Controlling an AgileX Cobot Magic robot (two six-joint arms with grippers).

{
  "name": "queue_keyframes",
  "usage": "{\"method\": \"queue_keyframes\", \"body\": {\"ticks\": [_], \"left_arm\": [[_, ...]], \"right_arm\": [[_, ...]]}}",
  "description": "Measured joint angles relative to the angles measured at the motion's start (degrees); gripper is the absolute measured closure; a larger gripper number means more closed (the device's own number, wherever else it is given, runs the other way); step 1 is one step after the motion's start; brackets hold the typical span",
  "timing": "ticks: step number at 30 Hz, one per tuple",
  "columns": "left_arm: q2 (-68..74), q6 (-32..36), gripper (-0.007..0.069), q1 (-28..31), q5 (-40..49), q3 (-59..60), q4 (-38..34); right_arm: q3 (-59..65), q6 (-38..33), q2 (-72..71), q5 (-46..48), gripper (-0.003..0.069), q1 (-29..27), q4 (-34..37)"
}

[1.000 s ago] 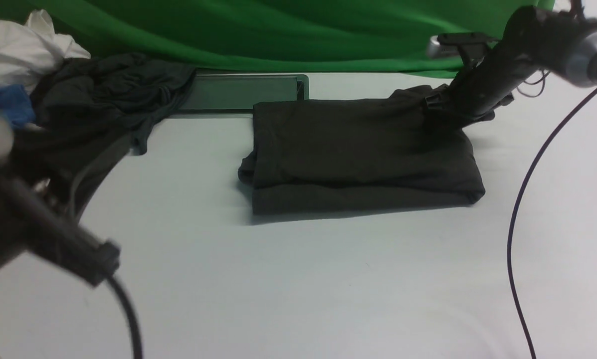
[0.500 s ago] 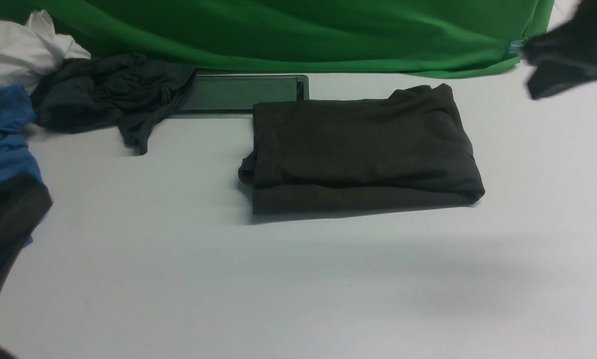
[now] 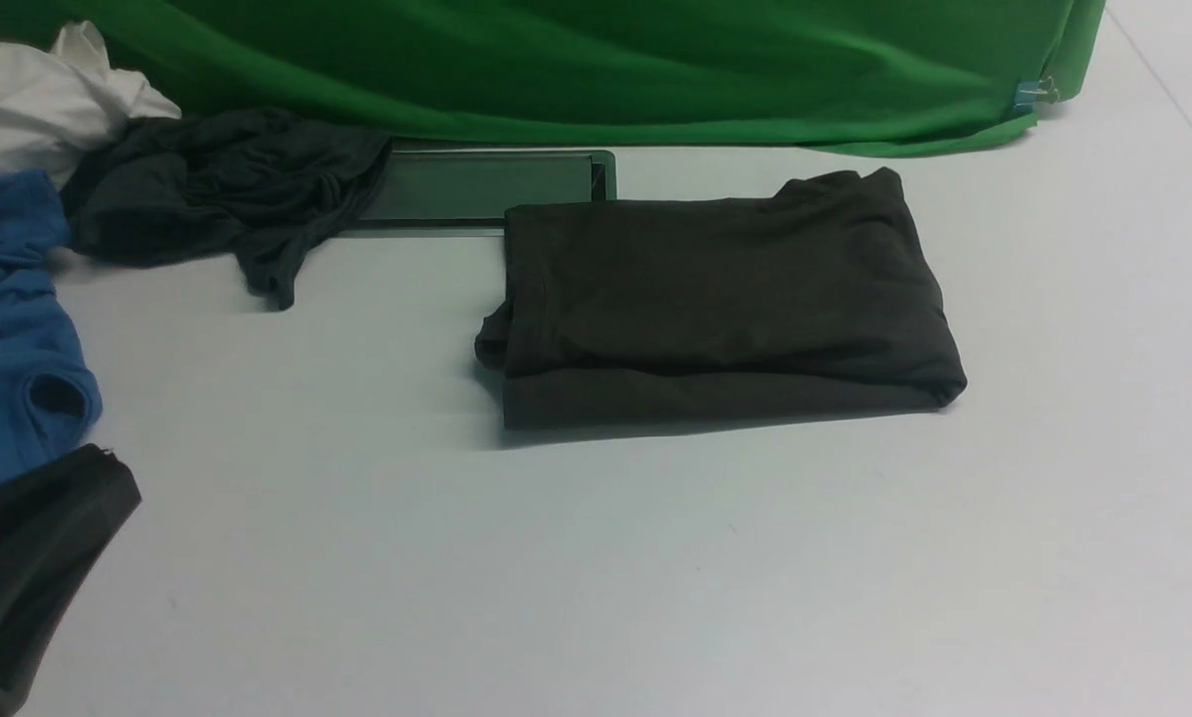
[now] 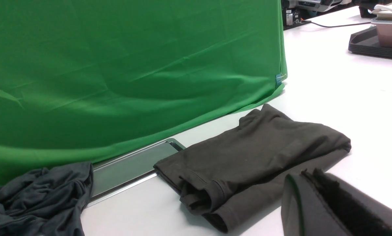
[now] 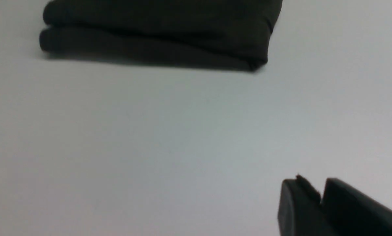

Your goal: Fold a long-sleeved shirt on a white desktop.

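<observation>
The long-sleeved shirt (image 3: 715,299) lies folded into a compact black-brown rectangle in the middle of the white desktop (image 3: 596,568). It also shows in the left wrist view (image 4: 248,157) and as a stacked dark edge in the right wrist view (image 5: 163,29). My left gripper (image 3: 108,478) hangs well above the desktop at the near left, apart from the shirt, its jaws pressed together on nothing (image 4: 305,175). My right gripper (image 5: 317,186) is outside the front view. It hovers over bare desktop short of the shirt, jaws together and empty.
A crumpled dark grey garment (image 3: 217,189), a blue tee (image 3: 8,329) and a white cloth (image 3: 28,100) lie at the far left. A green backdrop (image 3: 556,60) hangs behind, with a metal-framed slot (image 3: 476,184) at its foot. A black tray (image 4: 372,46) stands far right.
My right arm left the shirt's far right corner, withdrew out of the front view and closed its jaws. My left arm drew back to the near left corner. The shirt has not moved.
</observation>
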Motion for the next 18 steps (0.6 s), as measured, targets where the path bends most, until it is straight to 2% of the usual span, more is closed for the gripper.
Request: {"method": "queue_keyframes", "body": {"ticks": [3, 9, 15, 18], "left_arm": [[0.0, 0.0, 0.0606, 0.0, 0.0, 0.0, 0.0], [0.0, 0.0, 0.0606, 0.0, 0.0, 0.0, 0.0], [-0.1, 0.0, 0.0606, 0.0, 0.0, 0.0, 0.0], [-0.1, 0.0, 0.0606, 0.0, 0.0, 0.0, 0.0]], "right_arm": [[4.3, 1.2, -5.7, 0.1, 0.0613, 0.0, 0.0], [6.8, 2.1, -14.2, 0.4, 0.0609, 0.0, 0.0], [7.0, 2.1, -16.5, -0.1, 0.0599, 0.0, -0.3], [7.6, 1.5, -16.9, -3.0, 0.0623, -0.2, -0.3]]}}
